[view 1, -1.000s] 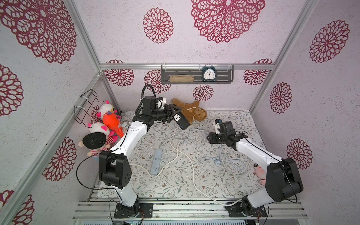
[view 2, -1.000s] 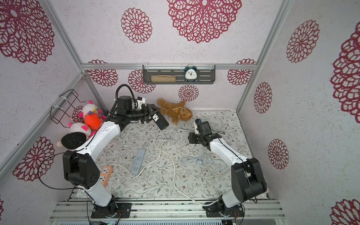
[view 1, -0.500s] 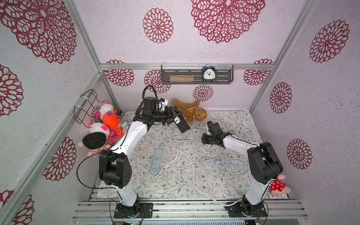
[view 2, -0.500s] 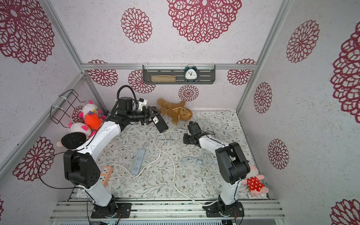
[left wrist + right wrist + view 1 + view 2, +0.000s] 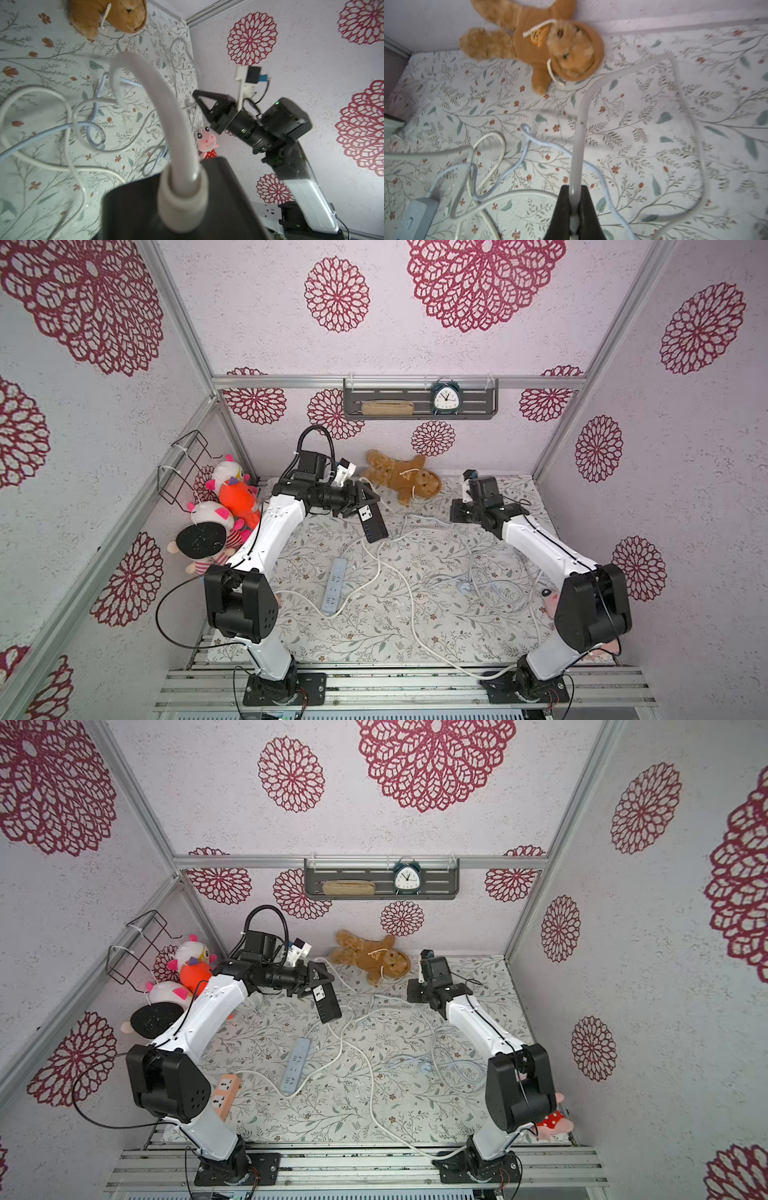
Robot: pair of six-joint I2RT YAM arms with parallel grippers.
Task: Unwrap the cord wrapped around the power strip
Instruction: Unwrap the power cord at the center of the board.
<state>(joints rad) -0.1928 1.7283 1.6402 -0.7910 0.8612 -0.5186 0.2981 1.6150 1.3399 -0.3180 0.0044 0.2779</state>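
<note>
We are holding the strip (image 5: 372, 523) and pinching its cord (image 5: 578, 145).
Our left gripper (image 5: 360, 505) is clamping the black strip, lifted and tilted, at 11 o'clock over the mat (image 5: 374, 626). Our right gripper (image 5: 573, 209) is squeezing tight on the white cord at 1 o'clock. The cord is looping loose across the mat.

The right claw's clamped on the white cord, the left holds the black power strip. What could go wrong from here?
The white cord in the right claw loops close to the teddy bear; pulling might drag it. It crosses other loose cables near the blue power strip, so it could snag. The left claw holds the black power strip by one end; a tug may twist it loose.
</note>
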